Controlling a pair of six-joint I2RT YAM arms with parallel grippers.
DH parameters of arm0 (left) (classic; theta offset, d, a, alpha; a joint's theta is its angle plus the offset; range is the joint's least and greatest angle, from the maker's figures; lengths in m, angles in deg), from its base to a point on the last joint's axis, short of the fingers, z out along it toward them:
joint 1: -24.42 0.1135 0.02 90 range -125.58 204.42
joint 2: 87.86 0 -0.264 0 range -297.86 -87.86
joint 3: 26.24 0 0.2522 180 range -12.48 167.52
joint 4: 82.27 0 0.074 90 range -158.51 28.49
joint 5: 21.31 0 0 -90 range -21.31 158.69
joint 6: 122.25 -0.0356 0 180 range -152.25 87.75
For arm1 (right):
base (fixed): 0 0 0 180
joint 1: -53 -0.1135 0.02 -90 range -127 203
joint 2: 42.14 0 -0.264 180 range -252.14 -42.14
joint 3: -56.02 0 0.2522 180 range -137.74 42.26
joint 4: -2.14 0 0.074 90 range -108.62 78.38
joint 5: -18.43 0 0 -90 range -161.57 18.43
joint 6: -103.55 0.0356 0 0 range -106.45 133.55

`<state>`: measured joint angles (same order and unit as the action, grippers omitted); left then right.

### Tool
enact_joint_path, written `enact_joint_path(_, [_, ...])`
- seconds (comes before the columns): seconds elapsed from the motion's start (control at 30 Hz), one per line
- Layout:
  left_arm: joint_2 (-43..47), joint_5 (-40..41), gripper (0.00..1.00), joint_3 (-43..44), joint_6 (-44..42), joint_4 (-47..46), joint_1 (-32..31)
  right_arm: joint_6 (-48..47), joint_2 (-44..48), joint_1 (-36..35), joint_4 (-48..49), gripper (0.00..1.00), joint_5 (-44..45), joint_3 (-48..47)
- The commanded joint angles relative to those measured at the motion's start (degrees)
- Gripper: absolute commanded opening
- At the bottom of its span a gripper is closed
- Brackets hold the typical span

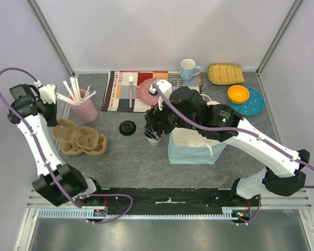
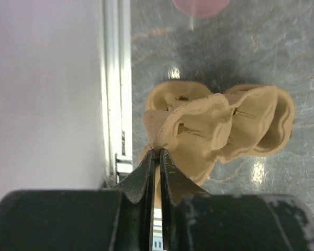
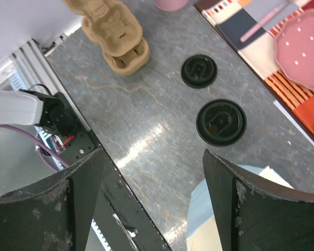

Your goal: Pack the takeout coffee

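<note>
Top view: coffee cup (image 1: 153, 137) stands upright mid-worktop, pretty much under the wide-open right claw (image 1: 155, 124). Left wrist: left claw (image 2: 157, 152) pinched on the cardboard carrier (image 2: 220, 125) rim. Right wrist: black-lidded cup sits just beyond the gap, slightly right.

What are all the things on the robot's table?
paper cup: one, cream, black lid on, middle
loose lid: one, black, left of cup
cup carriers: two, brown, left
tumbler: one, pink, back left, white sticks inside
placemat: one, striped, back middle
pink plate: one, pink, on placemat
utensils: two, pinkish, on placemat
blue plate: one, blue, right
bowl: one, orange, on blue plate
mug: one, light blue, back
woven tray: one, yellow, back right
bag: one, light blue, under right arm
left gripper: one, black, pinching carrier's edge
right gripper: one, black, open above cup
</note>
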<state>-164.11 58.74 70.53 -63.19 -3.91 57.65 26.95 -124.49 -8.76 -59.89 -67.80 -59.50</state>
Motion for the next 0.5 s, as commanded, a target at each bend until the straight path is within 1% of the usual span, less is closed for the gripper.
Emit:
enact_joint_path(0.0, [5.93, -5.06, 0.02, 7.77, -3.07, 0.7, -0.1, -1.19, -0.1, -0.29, 5.38, 0.84, -3.59, -3.19])
enact_joint_path(0.17, [7.87, -7.97, 0.02, 10.77, -7.54, 6.05, -0.19, -2.51, 0.08, -0.29, 5.99, 0.84, -3.59, -2.75])
enact_joint_path(0.27, [10.06, -9.99, 0.02, 12.27, -9.22, 6.5, -0.19, -3.12, -0.36, -0.29, 6.61, 0.84, -5.44, -2.75])
enact_joint_path(0.4, [12.96, -16.74, 0.02, 14.47, -8.79, 6.07, -0.19, -3.04, -0.88, -0.21, 8.1, 0.84, -6.14, -2.48])
enact_joint_path(0.47, [14.1, -18.16, 0.02, 15.08, -8.7, 6.24, -0.19, -3.04, -0.89, -0.29, 8.98, 0.84, -6.49, -1.87])
